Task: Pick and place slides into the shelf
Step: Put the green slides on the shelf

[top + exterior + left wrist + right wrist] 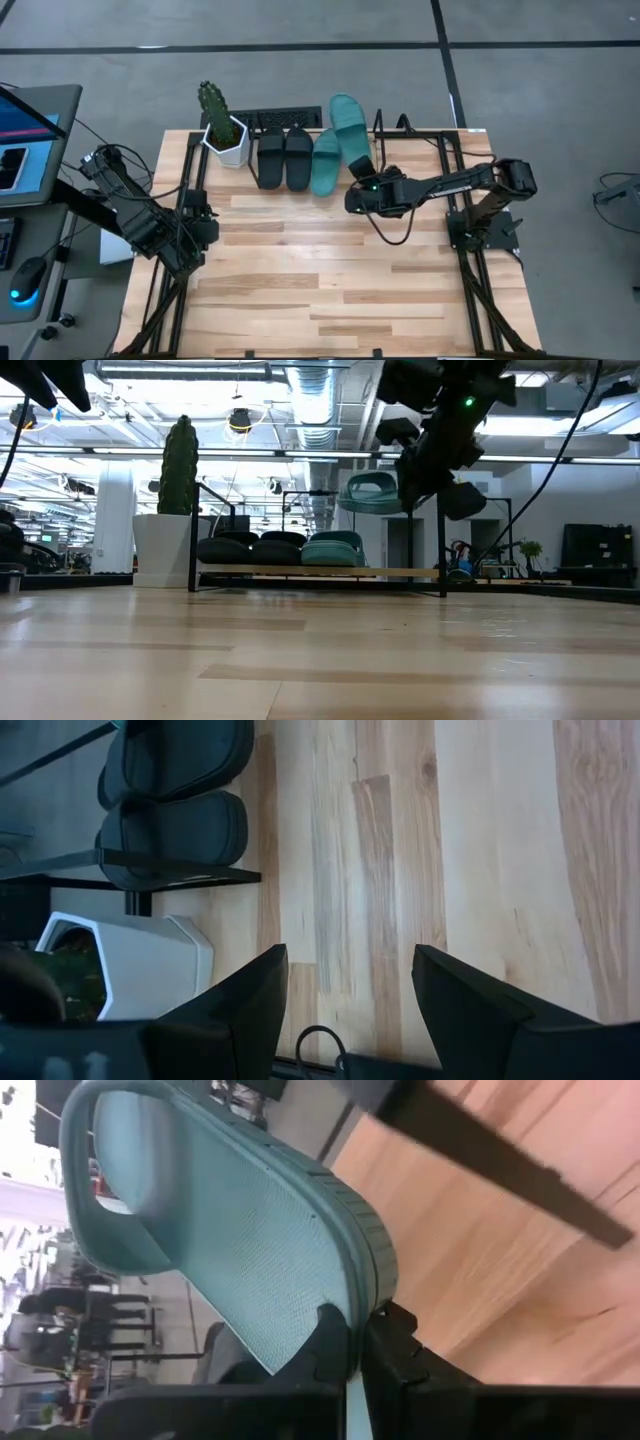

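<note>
1. Two black slides (pixel 284 157) and one teal slide (pixel 325 163) lie side by side on the shelf (pixel 290 120) at the table's (pixel 330 290) far edge.
2. The right gripper (pixel 362 182) holds a second teal slide (pixel 349 124) by its heel.
3. A potted cactus (pixel 222 126) stands left of the slides.
4. The left gripper (pixel 203 226) waits at the table's left edge.

Shelf (pixel 420 135): three slides (pixel 298 158) fill its nine o'clock half; the three o'clock end is bare.
Plant pot (pixel 228 140): blocks the shelf's nine o'clock end.
Table (pixel 330 290): six o'clock half bare boards.

No text, label or number can be read; the monitor (pixel 25 140) seems too blurred to make out.
</note>
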